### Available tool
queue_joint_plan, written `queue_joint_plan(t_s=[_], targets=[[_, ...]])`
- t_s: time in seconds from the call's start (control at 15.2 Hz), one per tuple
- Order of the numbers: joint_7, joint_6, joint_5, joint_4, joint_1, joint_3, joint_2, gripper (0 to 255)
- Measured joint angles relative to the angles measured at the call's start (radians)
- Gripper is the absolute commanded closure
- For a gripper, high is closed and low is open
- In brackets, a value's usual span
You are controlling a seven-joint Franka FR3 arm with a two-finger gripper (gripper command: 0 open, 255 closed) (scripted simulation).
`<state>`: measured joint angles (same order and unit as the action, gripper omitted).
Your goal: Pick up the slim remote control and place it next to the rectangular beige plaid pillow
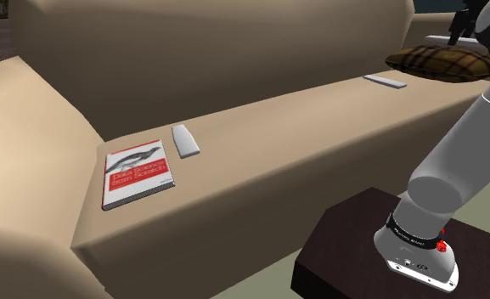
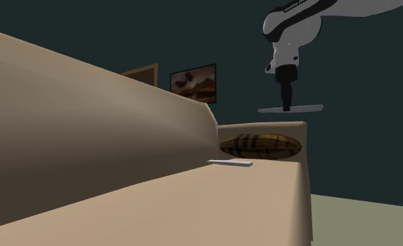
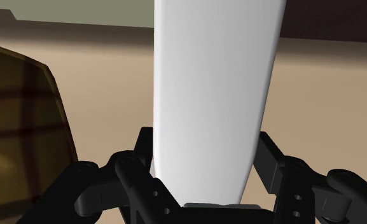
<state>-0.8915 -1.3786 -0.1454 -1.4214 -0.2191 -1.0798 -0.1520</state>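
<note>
The sofa (image 1: 260, 144) seat carries a book (image 1: 135, 173) and a short grey remote (image 1: 185, 141) side by side near one end. At the other end a second slim remote (image 1: 385, 81) lies just beside the brown plaid pillow (image 1: 442, 61). My arm reaches up and over the pillow end, wrist pointing straight down. My gripper (image 2: 287, 103) is clamped on the slim white remote (image 2: 290, 109), holding it level in the air, well above the seat, with the pillow below and off to one side. A long open stretch of seat runs between the short grey remote and the pillow.
</note>
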Motion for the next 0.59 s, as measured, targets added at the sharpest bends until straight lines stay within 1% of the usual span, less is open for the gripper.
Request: queue_joint_plan(t_s=[0.2, 0.59], targets=[[-0.011, -0.043, -0.004, -0.041, -0.004, -0.009, -0.003, 255], [0.031, -0.124, -0.057, -0.162, -0.018, 0.036, -0.070, 255]])
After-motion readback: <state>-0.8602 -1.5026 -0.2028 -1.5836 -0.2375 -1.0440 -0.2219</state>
